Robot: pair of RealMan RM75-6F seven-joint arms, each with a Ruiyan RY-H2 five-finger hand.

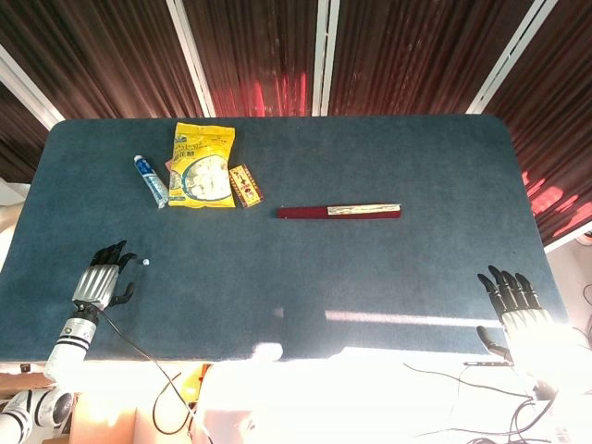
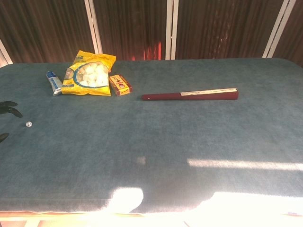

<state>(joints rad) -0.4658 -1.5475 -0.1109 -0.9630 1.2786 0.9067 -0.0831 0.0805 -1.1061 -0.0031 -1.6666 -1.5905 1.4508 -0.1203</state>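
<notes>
My left hand (image 1: 102,277) rests low at the table's front left with its fingers spread and nothing in them; only its fingertips (image 2: 8,109) show at the left edge of the chest view. A tiny white bead (image 1: 146,263) lies just right of it, apart from the fingers. My right hand (image 1: 513,301) hovers at the front right corner, fingers apart and empty, partly washed out by glare. A closed dark red folding fan (image 1: 339,212) lies across the middle of the blue table (image 1: 388,157), far from both hands.
At the back left lie a blue-white tube (image 1: 152,181), a yellow snack bag (image 1: 203,166) and a small red-yellow box (image 1: 245,185), side by side. Bright sunlight washes out the table's front edge. Cables hang below the front edge near both arms.
</notes>
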